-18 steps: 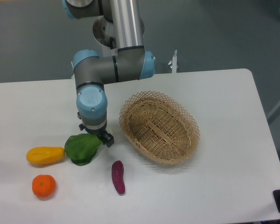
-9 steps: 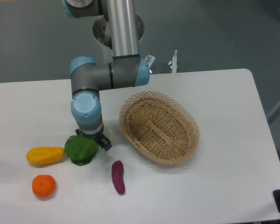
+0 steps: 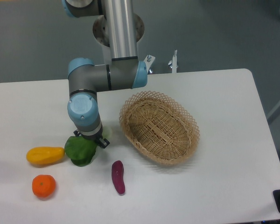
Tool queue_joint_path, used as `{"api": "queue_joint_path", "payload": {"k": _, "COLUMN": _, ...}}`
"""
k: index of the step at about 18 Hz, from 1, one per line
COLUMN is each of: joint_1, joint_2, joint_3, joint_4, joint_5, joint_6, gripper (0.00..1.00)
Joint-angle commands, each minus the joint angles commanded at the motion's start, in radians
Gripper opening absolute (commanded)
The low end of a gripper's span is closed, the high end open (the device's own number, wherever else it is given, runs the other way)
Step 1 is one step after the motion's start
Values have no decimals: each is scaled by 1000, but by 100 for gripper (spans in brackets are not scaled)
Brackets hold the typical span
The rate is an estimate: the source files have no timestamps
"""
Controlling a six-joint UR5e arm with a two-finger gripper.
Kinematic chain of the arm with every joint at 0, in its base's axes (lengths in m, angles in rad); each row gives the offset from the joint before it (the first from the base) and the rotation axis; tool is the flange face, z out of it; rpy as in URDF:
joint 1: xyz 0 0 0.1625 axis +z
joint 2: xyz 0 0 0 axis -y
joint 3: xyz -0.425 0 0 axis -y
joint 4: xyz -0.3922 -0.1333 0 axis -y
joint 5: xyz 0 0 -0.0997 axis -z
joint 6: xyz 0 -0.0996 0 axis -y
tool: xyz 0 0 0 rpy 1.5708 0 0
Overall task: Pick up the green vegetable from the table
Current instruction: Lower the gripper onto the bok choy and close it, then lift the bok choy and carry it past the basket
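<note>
The green vegetable lies on the white table at the front left, its dark leaf showing and its pale stem end mostly hidden under the arm. My gripper points straight down over the vegetable's upper right part. The blue wrist covers only its upper right edge. One dark fingertip shows just right of the leaf and another dark part shows at the leaf's upper left, so the jaws stand apart around the vegetable. The vegetable rests on the table.
A yellow fruit lies touching the vegetable's left side. An orange sits in front of it. A purple eggplant-like piece lies to the front right. A wicker basket stands right of the arm.
The wrist and gripper have moved a little down, staying over the vegetable's upper right part. The vegetable has stayed in place.
</note>
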Motion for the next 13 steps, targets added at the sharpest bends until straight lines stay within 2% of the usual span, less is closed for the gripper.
{"api": "queue_joint_path", "payload": {"k": 3, "joint_1": 11, "joint_2": 14, "joint_3": 44, "joint_4": -60, "joint_5": -3, "joint_6": -2, "gripper": 26}}
{"api": "queue_joint_path", "payload": {"k": 6, "joint_1": 31, "joint_2": 11, "joint_3": 133, "joint_4": -135, "joint_5": -29, "joint_6": -6, "gripper": 27}}
{"api": "queue_joint_path", "payload": {"k": 9, "joint_1": 78, "joint_2": -1, "joint_3": 213, "joint_4": -146, "joint_5": -64, "joint_6": -8, "gripper": 27}}
{"api": "queue_joint_path", "payload": {"k": 13, "joint_1": 153, "joint_2": -14, "joint_3": 276, "joint_4": -144, "joint_5": -61, "joint_6": 3, "gripper": 27}}
